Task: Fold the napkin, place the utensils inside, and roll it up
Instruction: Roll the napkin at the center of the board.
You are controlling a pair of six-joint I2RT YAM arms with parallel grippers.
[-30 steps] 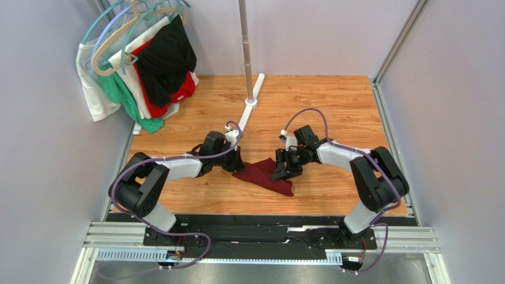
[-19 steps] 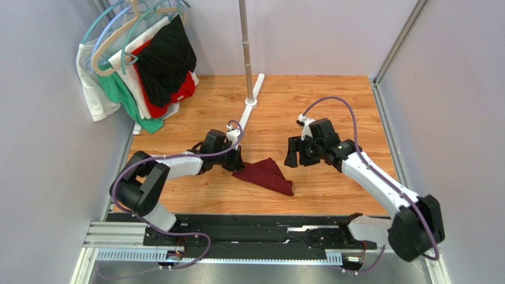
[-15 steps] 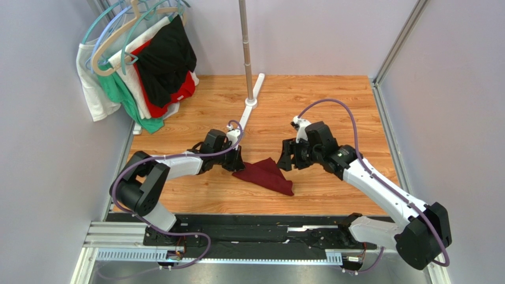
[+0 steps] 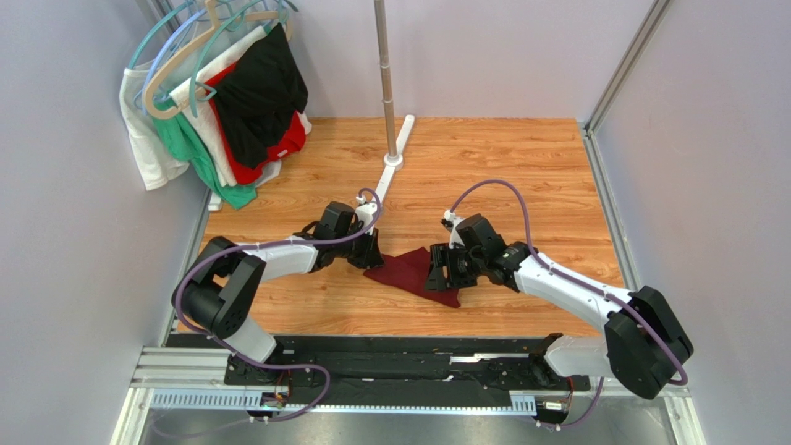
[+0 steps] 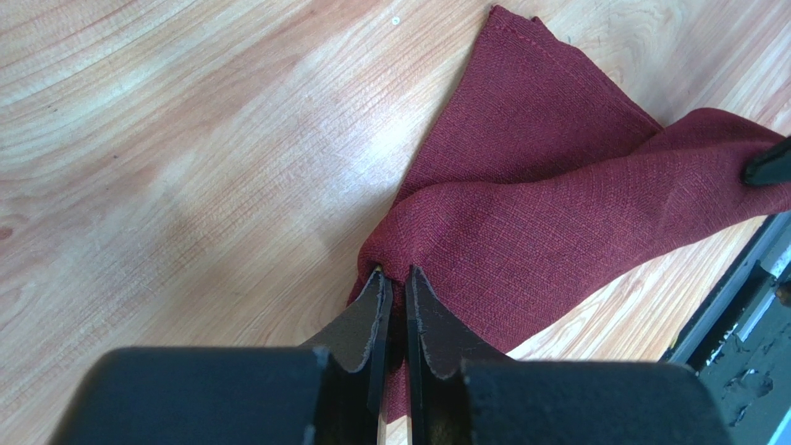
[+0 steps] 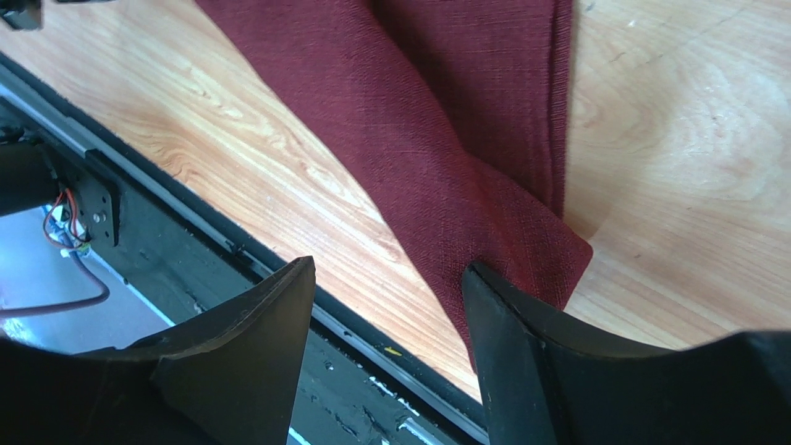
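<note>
The dark maroon napkin [image 4: 408,271] lies folded and partly rolled into a long band on the wooden table. My left gripper [image 4: 371,260] is shut on the napkin's left end, pinching bunched cloth between its fingertips; the left wrist view shows this gripper [image 5: 395,275] and the napkin [image 5: 548,213]. My right gripper [image 4: 436,269] hovers open over the napkin's right end. In the right wrist view its jaws [image 6: 388,269] stand wide apart, with the napkin's [image 6: 436,120] corner by the right finger. The spoon is hidden from every view.
Garments on hangers [image 4: 223,102] hang at the back left. A metal pole [image 4: 385,74] stands on a white base [image 4: 397,148] at the back middle. The black rail [image 4: 399,357] runs along the near table edge, close to the napkin's near corner.
My right arm swung out to the right, away from the napkin, then came back over its right end, gripper open. The left gripper kept its hold and did not move.
</note>
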